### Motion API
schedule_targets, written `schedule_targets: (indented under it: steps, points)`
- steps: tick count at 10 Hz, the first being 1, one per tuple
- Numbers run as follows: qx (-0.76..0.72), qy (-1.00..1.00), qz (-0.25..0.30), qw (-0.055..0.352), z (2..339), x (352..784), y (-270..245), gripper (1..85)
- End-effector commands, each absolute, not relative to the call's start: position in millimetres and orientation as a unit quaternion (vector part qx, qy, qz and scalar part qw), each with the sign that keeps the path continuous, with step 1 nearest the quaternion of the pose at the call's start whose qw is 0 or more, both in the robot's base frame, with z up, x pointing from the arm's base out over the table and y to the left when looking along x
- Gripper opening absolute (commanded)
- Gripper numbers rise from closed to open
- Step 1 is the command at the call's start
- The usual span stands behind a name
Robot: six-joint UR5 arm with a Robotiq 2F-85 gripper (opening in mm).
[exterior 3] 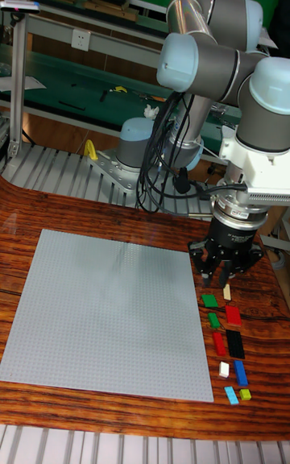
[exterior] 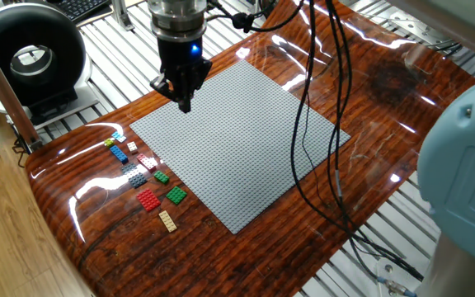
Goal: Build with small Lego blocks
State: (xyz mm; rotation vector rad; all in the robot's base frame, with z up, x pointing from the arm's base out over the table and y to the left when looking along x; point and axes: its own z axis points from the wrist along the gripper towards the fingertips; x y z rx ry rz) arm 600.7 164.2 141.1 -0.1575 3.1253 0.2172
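The small Lego blocks lie loose in a row on the wooden table beside the grey baseplate (exterior: 246, 140) (exterior 3: 105, 311). Among them are a blue one (exterior: 119, 153), a red one (exterior: 148, 200) (exterior 3: 233, 315), a green one (exterior: 176, 195) (exterior 3: 210, 300) and a tan one (exterior: 167, 220) (exterior 3: 227, 292). My gripper (exterior: 185, 104) (exterior 3: 228, 272) hangs pointing down near the baseplate's edge, above the table and beside the middle of the row. Its fingertips are partly open with nothing visible between them.
Black cables (exterior: 312, 124) drape from the arm across the baseplate's right part. A round black device (exterior: 27, 58) stands on the slatted metal bench off the table's left. The table edge (exterior: 56, 214) curves close to the blocks.
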Motion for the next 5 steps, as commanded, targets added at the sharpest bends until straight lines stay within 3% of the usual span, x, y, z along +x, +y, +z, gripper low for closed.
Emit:
schedule_targets:
  steps: [1,5]
  points:
    - [-0.05,0.995,0.081,0.008,141.0,604.4,172.0,85.0]
    - [-0.058,0.995,0.075,-0.005,140.5,597.6,168.5,85.0]
